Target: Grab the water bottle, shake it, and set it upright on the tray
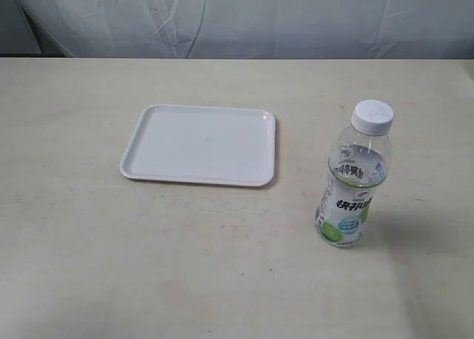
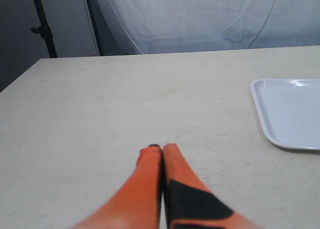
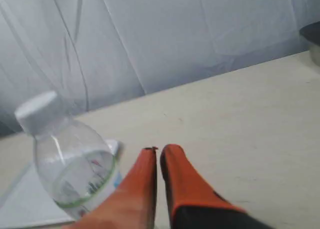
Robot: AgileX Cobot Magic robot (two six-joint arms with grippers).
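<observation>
The water bottle [image 1: 352, 180] stands upright on the table at the right, clear with a white cap and a white-and-green lime label. To its left lies the empty white tray [image 1: 198, 145]. Neither gripper shows in the exterior view. The left wrist view has my left gripper [image 2: 161, 148], orange fingers pressed together, high over bare table with the tray's edge [image 2: 287, 111] off to one side. In the right wrist view my right gripper [image 3: 158, 150] is shut with nothing in it, and the bottle [image 3: 70, 164] stands close beside its fingers, apart from them.
The pale table [image 1: 222, 265] stretches wide around both objects, backed by a white curtain [image 1: 244, 17]. A dark stand [image 2: 44, 24] rises beyond the table's far corner in the left wrist view. A dark object [image 3: 312, 36] sits at the edge of the right wrist view.
</observation>
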